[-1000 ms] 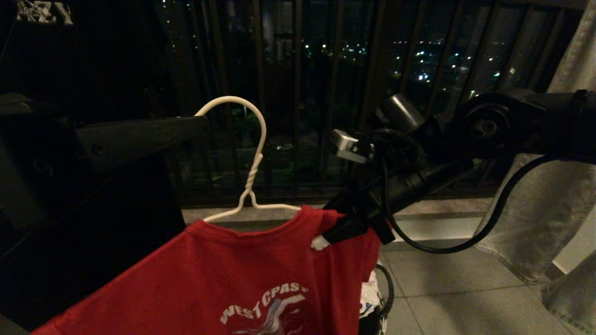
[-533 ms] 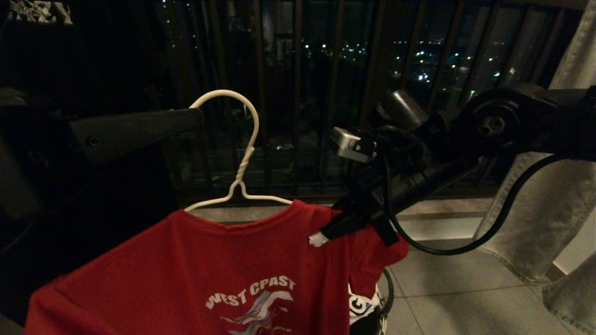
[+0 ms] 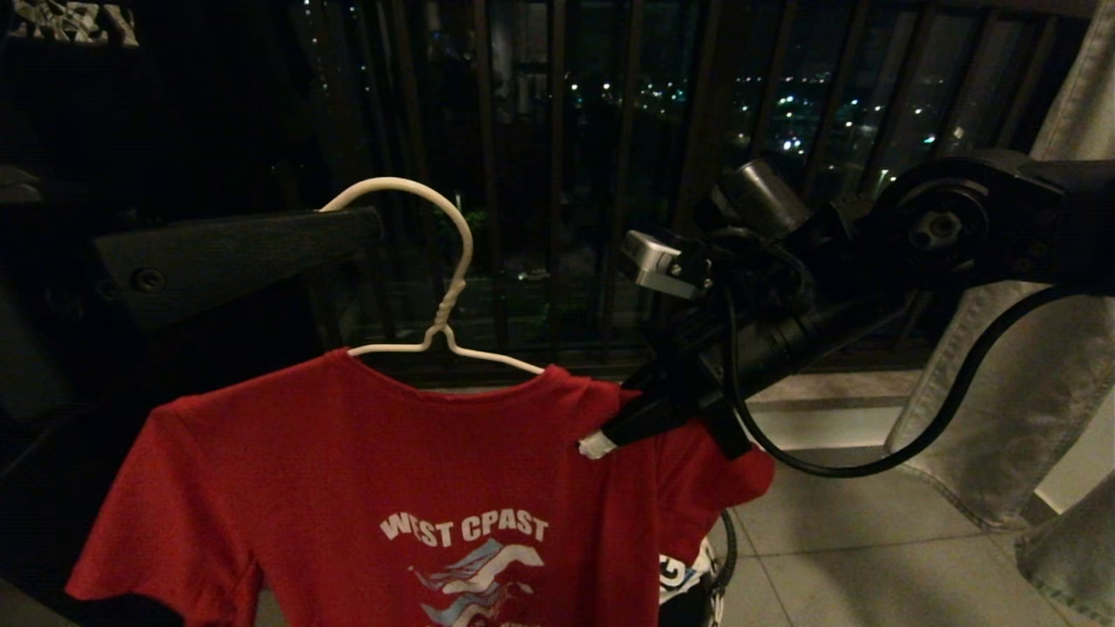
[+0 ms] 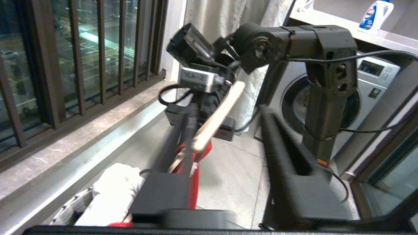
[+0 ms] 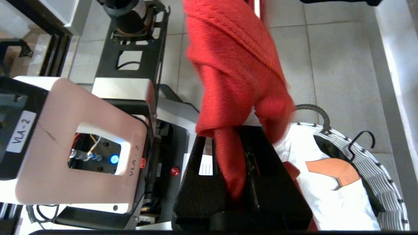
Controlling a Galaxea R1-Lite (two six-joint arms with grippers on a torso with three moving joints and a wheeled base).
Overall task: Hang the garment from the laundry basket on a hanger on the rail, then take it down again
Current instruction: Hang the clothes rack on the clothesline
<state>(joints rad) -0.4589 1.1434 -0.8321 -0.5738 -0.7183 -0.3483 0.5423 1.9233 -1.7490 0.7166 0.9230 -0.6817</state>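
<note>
We see our right gripper [image 3: 610, 435] clenched on the shoulder of the red "WEST COAST" T-shirt [image 3: 392, 470] — it hangs on the thin white wire hanger [image 3: 444, 287]. Our left gripper's [image 4: 225, 143] jaws stand apart, the hanger hook between them, above the white-rimmed woven basket [image 5: 369, 163].

Home laundry balcony: washing machine [image 4: 326, 98], railing bars [image 3: 557, 174].

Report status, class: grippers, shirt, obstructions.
Left gripper open, hanger hook between the fingers. Right gripper shut on shirt. Shirt on hanger; no rail in view.
</note>
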